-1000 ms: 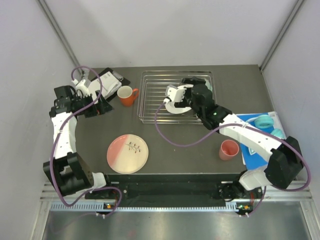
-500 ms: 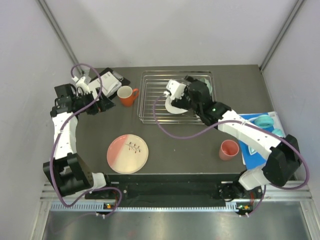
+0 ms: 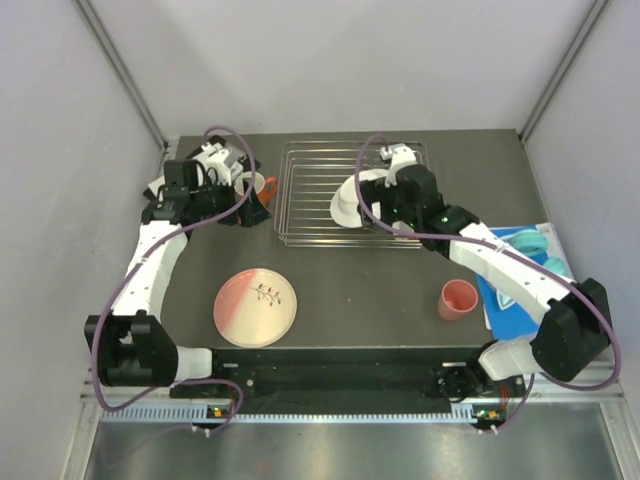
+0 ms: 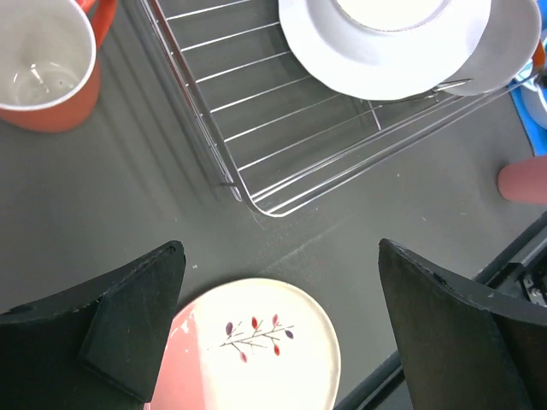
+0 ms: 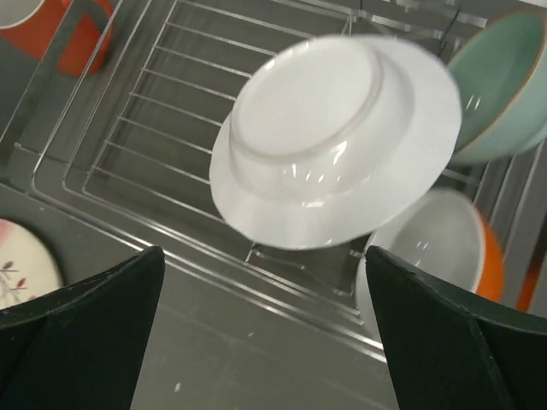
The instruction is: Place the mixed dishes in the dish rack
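change: right claw (image 5: 267, 342) turned, came down, spread | white plate (image 5: 333, 141) sits in rack (image 3: 300, 200) | left claw (image 4: 278, 320) spread, moved beside orange mug (image 4: 43, 68) | probably mug next

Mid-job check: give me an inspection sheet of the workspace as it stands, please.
Surface: dark tabletop, no spills seen.
Job's things: white plate tilted in the dish rack, mint green bowl beside it; orange mug, pink-and-cream plate and salmon-pink cup on the tabletop outside it.
Clutter: turquoise rings on a blue sheet at the right edge.
Grippers: left gripper open, near the orange mug; right gripper open above the dish rack, holding nothing.
Cables: purple cables loop over both arms, one across the dish rack.
Surroundings: plain light walls; a black-and-white object at the back left.
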